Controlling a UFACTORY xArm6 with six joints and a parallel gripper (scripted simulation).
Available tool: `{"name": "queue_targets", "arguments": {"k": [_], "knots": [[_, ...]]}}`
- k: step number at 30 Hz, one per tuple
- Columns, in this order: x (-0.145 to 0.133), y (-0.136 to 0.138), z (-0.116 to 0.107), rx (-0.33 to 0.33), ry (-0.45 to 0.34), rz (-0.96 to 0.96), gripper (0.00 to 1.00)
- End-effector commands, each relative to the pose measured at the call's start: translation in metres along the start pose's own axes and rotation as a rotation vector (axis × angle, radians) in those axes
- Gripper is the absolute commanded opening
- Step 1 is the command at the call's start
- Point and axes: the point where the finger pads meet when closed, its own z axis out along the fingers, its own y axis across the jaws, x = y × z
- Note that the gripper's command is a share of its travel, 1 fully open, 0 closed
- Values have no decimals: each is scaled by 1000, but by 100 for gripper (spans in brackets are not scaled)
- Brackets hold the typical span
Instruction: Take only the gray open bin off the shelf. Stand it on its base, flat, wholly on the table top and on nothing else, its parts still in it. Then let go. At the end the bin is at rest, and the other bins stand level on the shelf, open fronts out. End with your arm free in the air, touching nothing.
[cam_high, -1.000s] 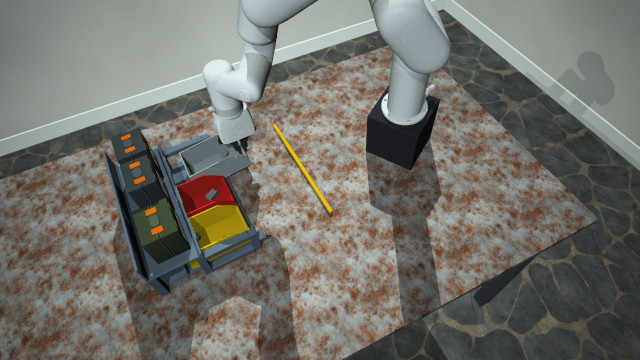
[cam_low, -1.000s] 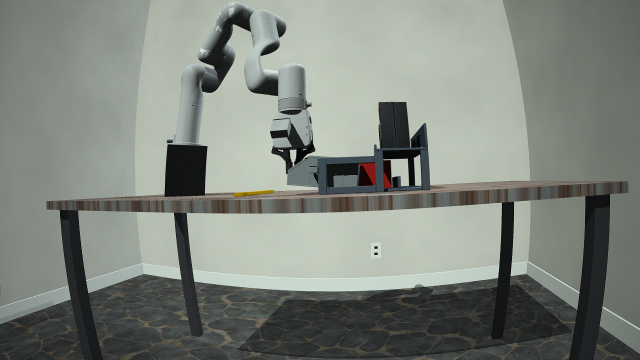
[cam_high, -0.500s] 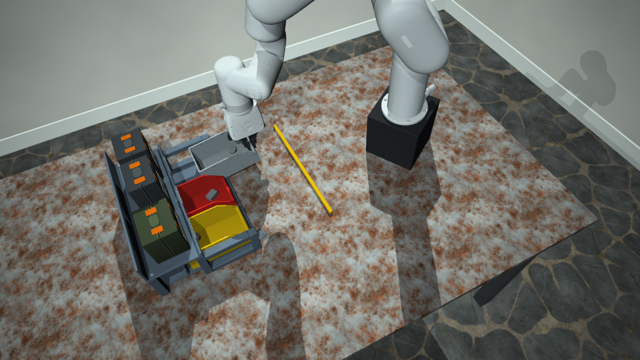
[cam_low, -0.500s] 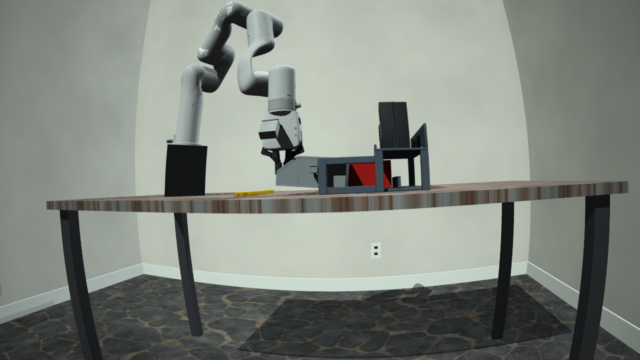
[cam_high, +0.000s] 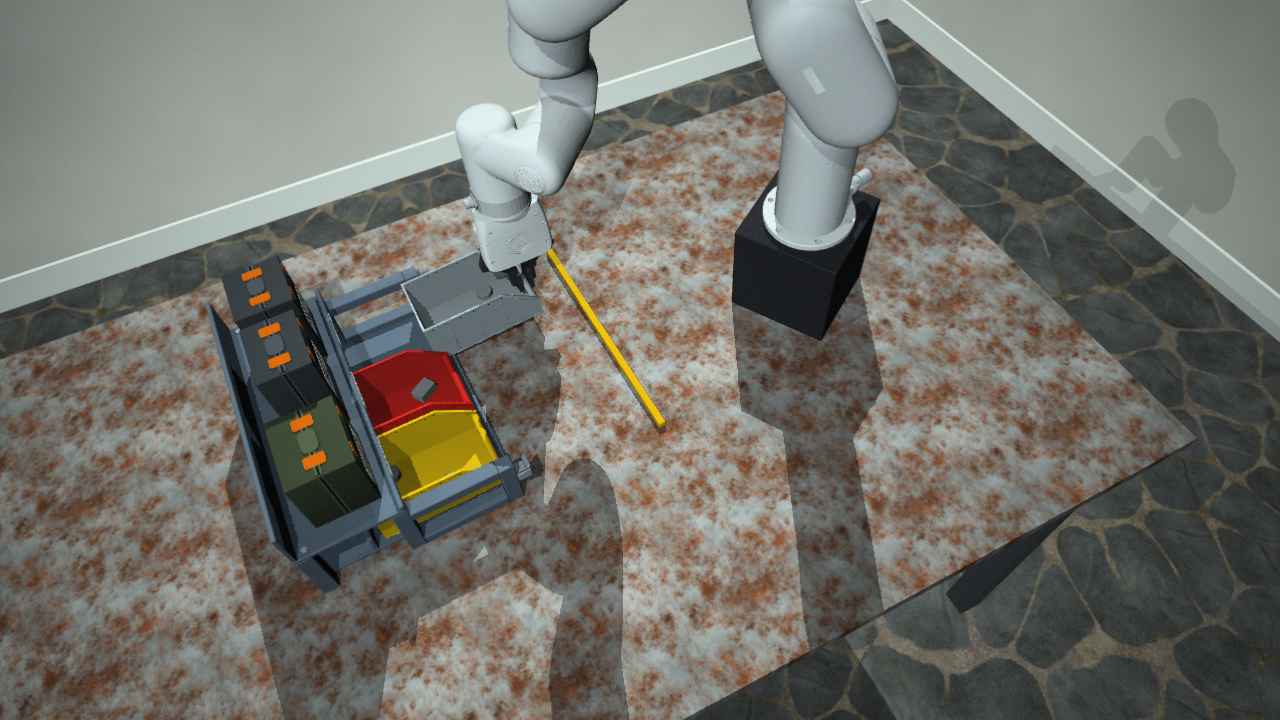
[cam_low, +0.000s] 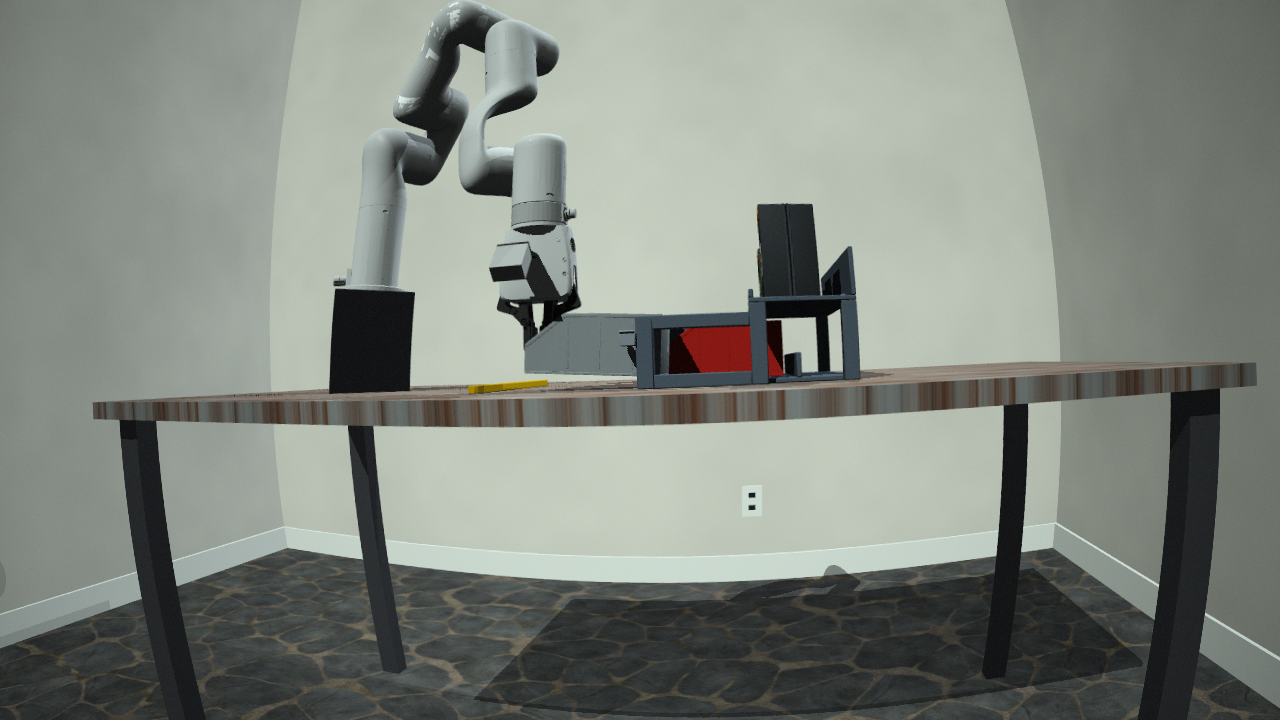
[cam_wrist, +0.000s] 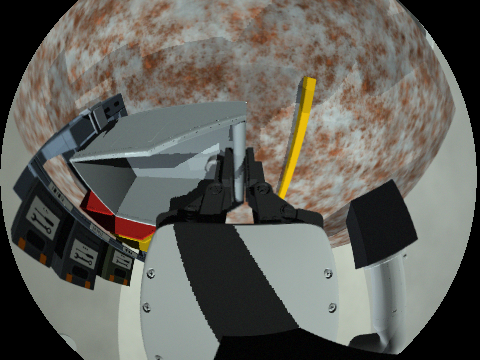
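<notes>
Gripper (cam_high: 517, 275), fingers nearly closed on the front lip of the gray bin (cam_high: 465, 308), holds it mostly out of the shelf (cam_high: 358, 429), above the worktop (cam_high: 805, 447); lowering and release remain.

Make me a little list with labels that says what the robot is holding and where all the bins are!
tool: shut on the front wall of the gray bin
gray bin: mostly out of the shelf, raised off the table
red bin: on the shelf, a small gray part inside
yellow bin: on the shelf, beside the red one
shelf: stands on the table
yellow bar: flat on the table, near the gray bin
</notes>
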Motion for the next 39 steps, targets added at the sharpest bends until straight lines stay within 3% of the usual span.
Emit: {"name": "queue_targets", "arguments": {"k": [1,39], "knots": [[1,8,-2,16,-2,-2,0],[1,5,6,16,-2,-2,0]]}}
